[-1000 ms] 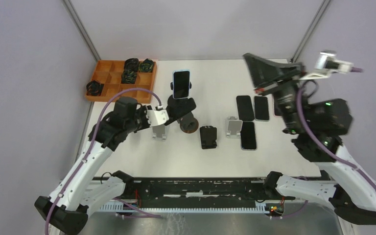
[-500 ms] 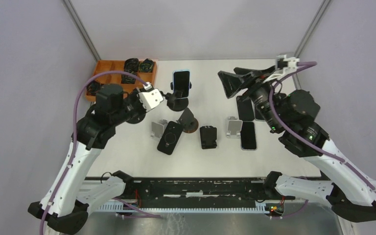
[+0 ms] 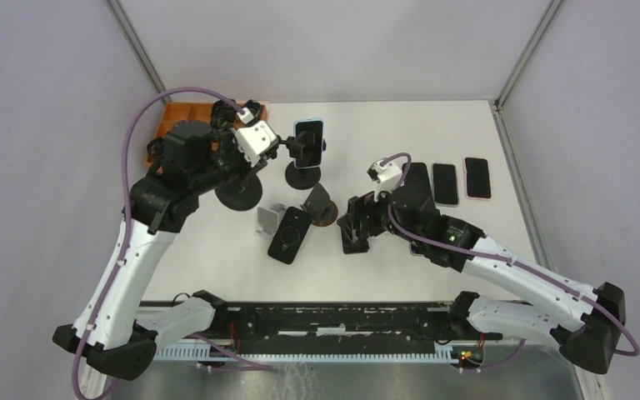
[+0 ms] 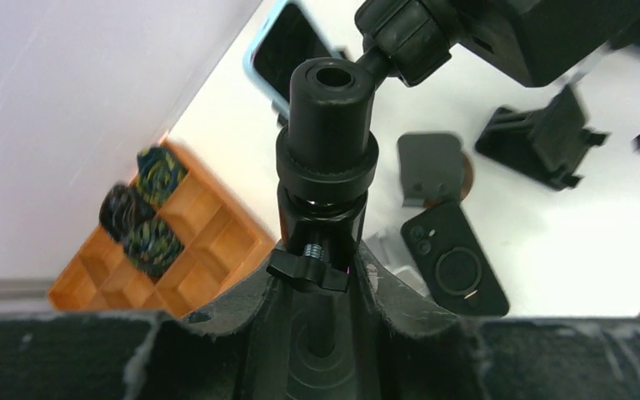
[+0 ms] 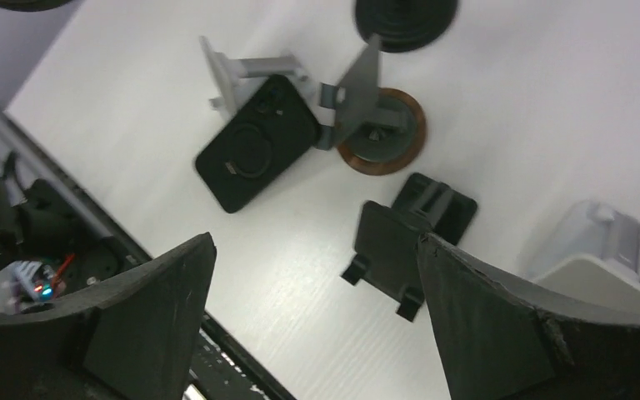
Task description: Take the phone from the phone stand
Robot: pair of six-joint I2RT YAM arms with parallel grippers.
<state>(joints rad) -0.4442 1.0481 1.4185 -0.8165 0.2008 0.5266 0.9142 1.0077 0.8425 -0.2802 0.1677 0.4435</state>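
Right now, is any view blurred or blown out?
Top external: sharp, evenly lit, soft shadows. Left wrist: phone stand crisp, wall streaked, white table washed out. Right wrist: near gripper fingers soft, black phone clear.

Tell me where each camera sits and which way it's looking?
Top camera: high behind the arms, looking down on the white table; both arms show.
Left wrist: on the left gripper, looking along its fingers at the phone stand they clamp, orange tray beyond.
Right wrist: on the right gripper, looking down; its open fingers frame a small black stand.
Shared: the black phone lying flat shows in all three.
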